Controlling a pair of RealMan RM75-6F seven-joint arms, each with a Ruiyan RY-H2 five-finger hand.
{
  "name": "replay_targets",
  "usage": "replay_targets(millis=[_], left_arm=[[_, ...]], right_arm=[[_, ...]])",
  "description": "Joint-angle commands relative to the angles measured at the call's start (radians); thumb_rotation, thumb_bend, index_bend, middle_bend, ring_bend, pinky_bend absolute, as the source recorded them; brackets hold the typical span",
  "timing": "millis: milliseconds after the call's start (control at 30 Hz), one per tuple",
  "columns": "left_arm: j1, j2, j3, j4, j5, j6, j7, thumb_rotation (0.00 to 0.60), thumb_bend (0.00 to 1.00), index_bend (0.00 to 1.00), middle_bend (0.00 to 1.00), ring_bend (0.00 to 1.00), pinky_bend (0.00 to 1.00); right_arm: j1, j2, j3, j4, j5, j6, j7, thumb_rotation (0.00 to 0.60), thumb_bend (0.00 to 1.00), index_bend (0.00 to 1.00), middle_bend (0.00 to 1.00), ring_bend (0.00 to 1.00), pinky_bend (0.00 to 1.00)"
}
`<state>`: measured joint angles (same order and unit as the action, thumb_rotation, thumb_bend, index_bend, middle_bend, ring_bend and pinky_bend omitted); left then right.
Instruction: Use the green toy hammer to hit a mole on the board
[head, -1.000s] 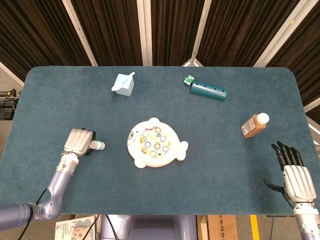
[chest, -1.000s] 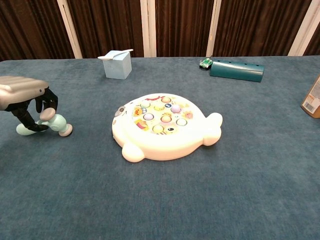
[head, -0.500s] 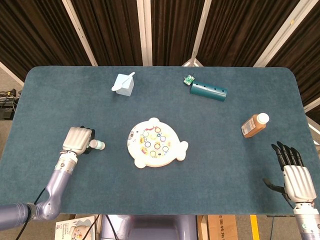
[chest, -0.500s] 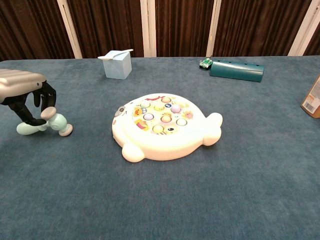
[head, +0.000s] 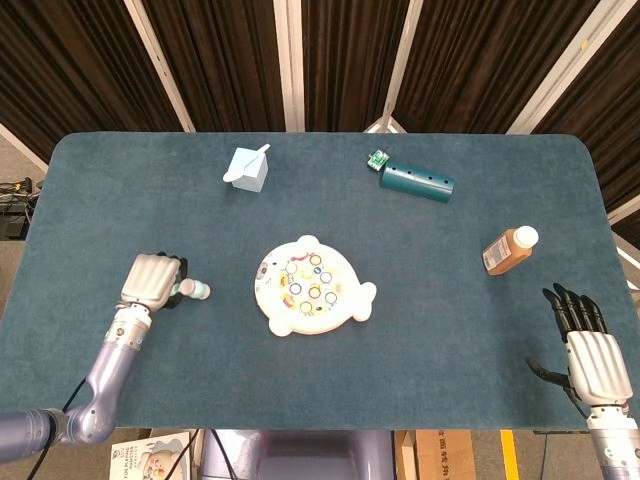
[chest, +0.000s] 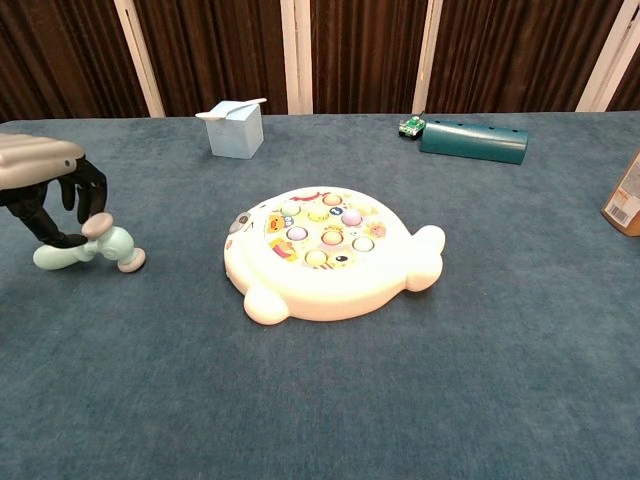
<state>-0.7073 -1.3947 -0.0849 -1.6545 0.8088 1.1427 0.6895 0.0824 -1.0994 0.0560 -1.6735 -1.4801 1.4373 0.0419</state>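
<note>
The green toy hammer (chest: 88, 248) lies on the blue cloth left of the board, its pink-faced head (head: 197, 290) pointing toward the board. My left hand (chest: 45, 185) hangs over the handle with its dark fingers curled downward around it; the hammer still rests on the cloth. From the head view the left hand (head: 150, 281) covers most of the handle. The white fish-shaped mole board (head: 312, 286) with several coloured moles (chest: 330, 238) sits mid-table. My right hand (head: 590, 345) lies near the front right edge, fingers spread, holding nothing.
A pale blue box (head: 246, 168) with a white stick stands at the back left. A teal cylinder (head: 417, 182) and a small green toy (head: 377, 158) lie at the back right. An amber bottle (head: 509, 249) lies on the right side.
My left hand has risen slightly. The hammer has stayed where it lay, and the right hand has not moved.
</note>
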Motion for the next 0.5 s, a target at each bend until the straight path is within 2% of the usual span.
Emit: replay_targets(millis=[33,333,500], left_arm=[[0.003,0.003,-0.001,0.003,0.004,0.003,-0.002,0.6,0.41,0.49,0.44,0.37,0.49],[0.02,0.032,-0.003,-0.019,0.019,0.012,-0.021,0.6,0.41,0.49,0.44,0.38,0.49],[0.06,0.09,0.0,-0.073,0.06,0.048,-0.076,0.6,0.41,0.48,0.44,0.37,0.49]], right_arm=[[0.0,0.0,0.0,0.0,0.0,0.0,0.0,0.6,0.19,0.0,0.0,0.0,0.0],[-0.001,0.001,-0.001,-0.001,0.0,0.0,-0.001,0.6,0.19,0.0,0.0,0.0,0.0],[-0.001,0.001,-0.001,-0.001,-0.001,0.001,-0.004,0.6,0.19,0.0,0.0,0.0,0.0]])
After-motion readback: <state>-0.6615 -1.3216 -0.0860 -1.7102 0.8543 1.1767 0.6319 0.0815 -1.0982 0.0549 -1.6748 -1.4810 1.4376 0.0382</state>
